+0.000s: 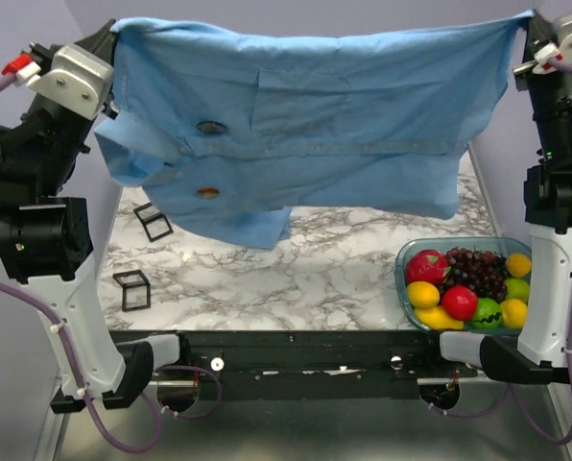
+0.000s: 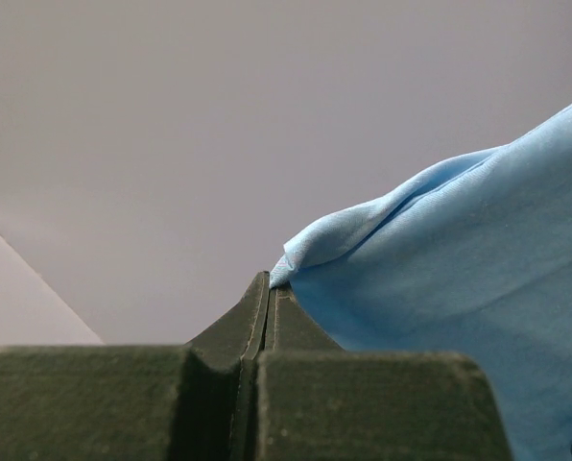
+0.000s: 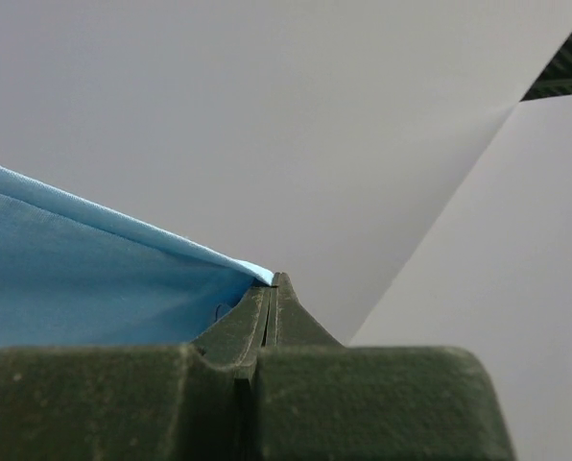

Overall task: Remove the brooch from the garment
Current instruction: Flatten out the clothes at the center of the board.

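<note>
A light blue shirt (image 1: 363,125) hangs spread out in the air above the table, stretched between my two grippers. The brooch (image 1: 211,127), a small round dark pin, sits on the shirt's left part, near the collar. A second small round pin, orange-brown (image 1: 207,192), sits below it. My left gripper (image 1: 113,27) is shut on the shirt's upper left corner, and in the left wrist view (image 2: 270,283) the cloth (image 2: 459,288) is pinched at the tips. My right gripper (image 1: 531,24) is shut on the upper right corner, and the right wrist view (image 3: 274,283) shows the cloth (image 3: 75,269) in the tips.
A glass bowl (image 1: 401,257) with lemons, red and green fruit and dark grapes stands at the front right of the marble table (image 1: 315,269). Two small black cube frames (image 1: 153,221) (image 1: 131,290) stand at the left, partly under the hanging shirt.
</note>
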